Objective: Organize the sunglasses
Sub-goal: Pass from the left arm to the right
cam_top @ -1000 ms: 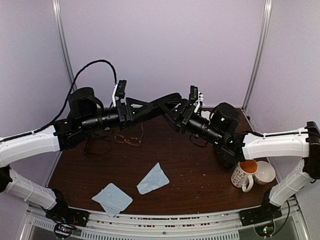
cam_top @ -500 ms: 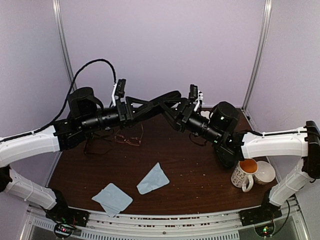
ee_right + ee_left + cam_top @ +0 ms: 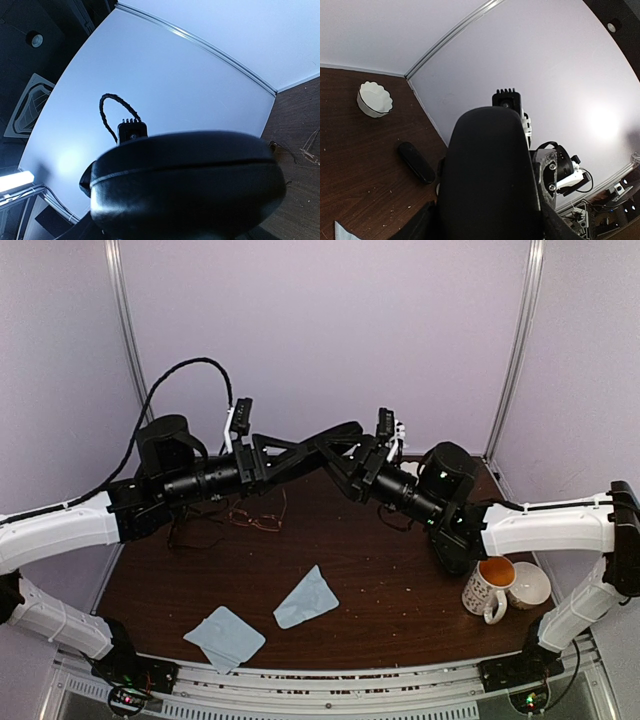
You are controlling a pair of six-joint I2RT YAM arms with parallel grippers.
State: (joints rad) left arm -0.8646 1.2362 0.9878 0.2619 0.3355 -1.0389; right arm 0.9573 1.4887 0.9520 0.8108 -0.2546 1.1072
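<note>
A black glasses case (image 3: 318, 440) hangs in the air over the back middle of the table, held between both arms. My left gripper (image 3: 272, 456) is shut on its left end, and the case's dark body (image 3: 490, 170) fills the left wrist view. My right gripper (image 3: 352, 468) grips its right end; the seamed shell (image 3: 185, 180) blocks that view, hiding the fingers. The copper-framed sunglasses (image 3: 258, 520) lie on the table below the left arm. The dark-framed sunglasses (image 3: 193, 531) lie to their left, partly under the arm. Both pairs lie apart from the grippers.
Two light-blue cloths (image 3: 307, 597) (image 3: 224, 637) lie near the front. A mug (image 3: 488, 588) and a white bowl (image 3: 531, 585) stand at the right edge. A second black case (image 3: 416, 162) lies on the right, near the mug. Purple walls close in the table.
My right gripper has narrowed onto the case's right end. The left arm and the sunglasses have not moved.
</note>
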